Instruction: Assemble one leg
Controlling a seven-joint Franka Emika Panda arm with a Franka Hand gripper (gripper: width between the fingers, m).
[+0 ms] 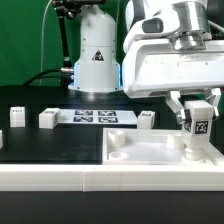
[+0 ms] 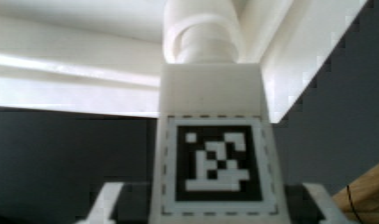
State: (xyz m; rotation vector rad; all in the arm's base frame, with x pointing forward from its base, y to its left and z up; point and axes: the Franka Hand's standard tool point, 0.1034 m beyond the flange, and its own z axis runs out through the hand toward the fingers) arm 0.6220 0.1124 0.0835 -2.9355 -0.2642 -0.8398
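Note:
My gripper (image 1: pixel 198 118) is shut on the leg (image 1: pixel 198 128), a small white post with a black-and-white tag on its face. I hold it upright over the exterior view's right corner of the large flat white panel (image 1: pixel 150 148). Its lower end (image 1: pixel 194 153) meets the recessed corner there. In the wrist view the leg (image 2: pixel 216 140) fills the middle, its tag (image 2: pixel 216 158) facing the camera, its round end against the panel (image 2: pixel 97 70). My fingers (image 2: pixel 118 200) press both sides of the leg.
Three more white legs (image 1: pixel 47 119) (image 1: pixel 16 115) (image 1: pixel 146 119) lie on the black table behind the panel. The marker board (image 1: pixel 94 117) lies between them. The robot's white base (image 1: pixel 97 55) stands at the back.

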